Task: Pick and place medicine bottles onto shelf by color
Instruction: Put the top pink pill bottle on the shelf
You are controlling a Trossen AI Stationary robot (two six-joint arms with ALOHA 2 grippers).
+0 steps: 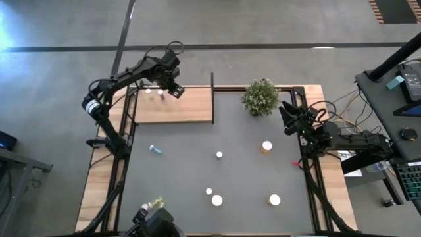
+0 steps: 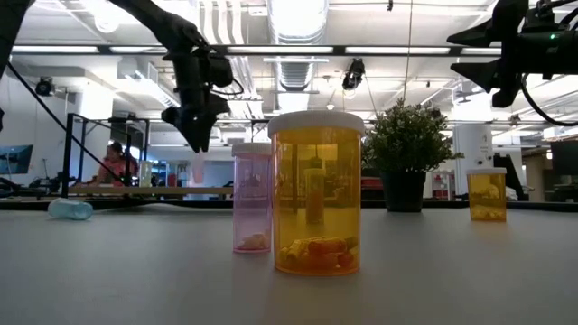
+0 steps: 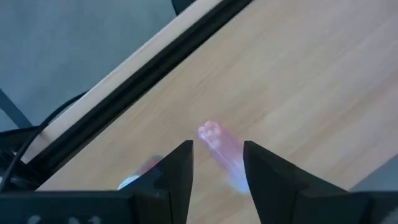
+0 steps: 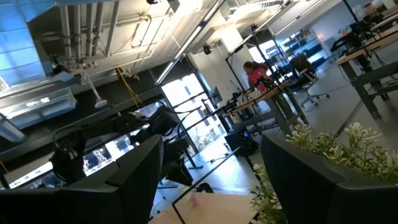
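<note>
One pink bottle (image 3: 219,144) stands upright on the shelf (image 1: 191,105), directly beneath the left tool (image 3: 216,163), its long axis running straight up into the narrow gap between the jaws. Whether they grip it I cannot tell. The right tool (image 4: 211,180), jaws wide and empty, hangs far across the counter (image 1: 197,164) beside the plant (image 1: 260,97).

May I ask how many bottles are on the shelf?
2 bottles: one near the shelf's far edge, one pink between the left gripper's fingers; more may be hidden.
</note>
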